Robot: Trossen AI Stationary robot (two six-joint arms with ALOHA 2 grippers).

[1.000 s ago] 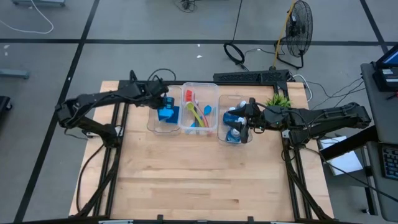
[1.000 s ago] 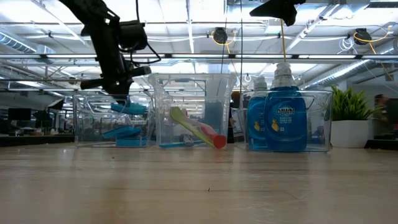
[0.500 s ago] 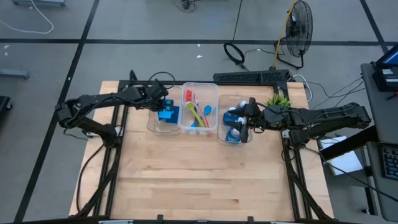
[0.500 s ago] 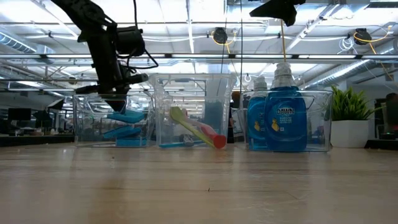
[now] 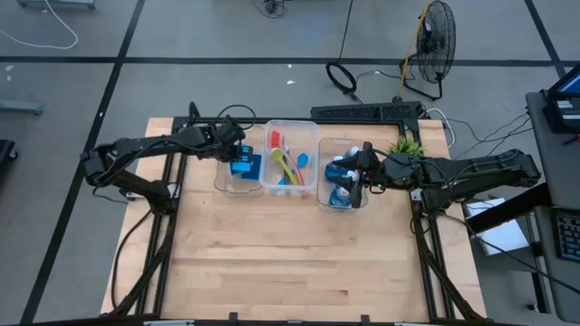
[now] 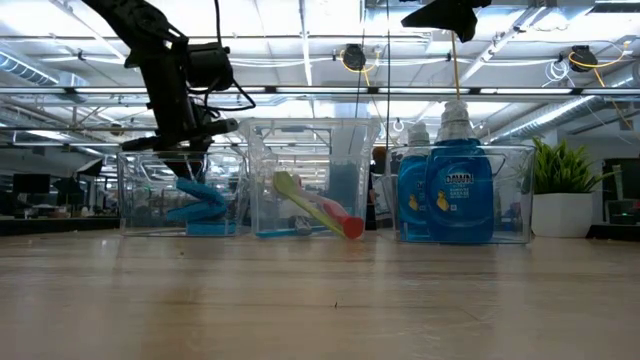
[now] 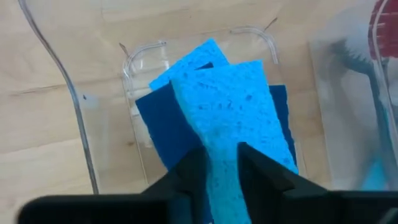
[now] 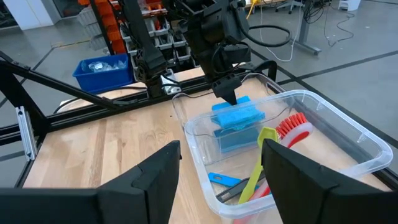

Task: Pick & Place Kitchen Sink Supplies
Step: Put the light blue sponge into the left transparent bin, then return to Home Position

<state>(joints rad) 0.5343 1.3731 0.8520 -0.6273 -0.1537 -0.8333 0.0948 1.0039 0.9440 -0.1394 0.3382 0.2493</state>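
Note:
My left gripper [image 5: 237,156] reaches down into the left clear bin [image 5: 225,179], its fingers narrowly open. A light blue sponge [image 7: 230,106] lies tilted on top of other sponges, a darker one [image 7: 152,121] among them; its near end rises between my fingers [image 7: 222,165]. In the low view this sponge [image 6: 200,190] leans on the pile under the fingertips [image 6: 180,160]. My right gripper [image 8: 221,146] hovers open above the right bin, where blue bottles [image 6: 458,190] stand upright. The brushes [image 5: 288,163] lie in the middle bin. My left gripper comes steeply from above, one finger [image 7: 193,168] on each side of the light blue sponge's near end [image 7: 221,149]. The rest of the sponge lies on the pile in the bin. Whether the fingers touch it, I cannot tell.
The three clear bins stand in a row at the table's far edge. A small green plant [image 5: 406,145] stands to the right of the right bin [image 5: 326,201]. The bare wooden tabletop [image 5: 290,263] spreads out on the near side.
My left gripper has gone down a little into the left bin. The light blue sponge, which hung level at the fingertips, has sunk and now lies tilted on the pile of sponges.

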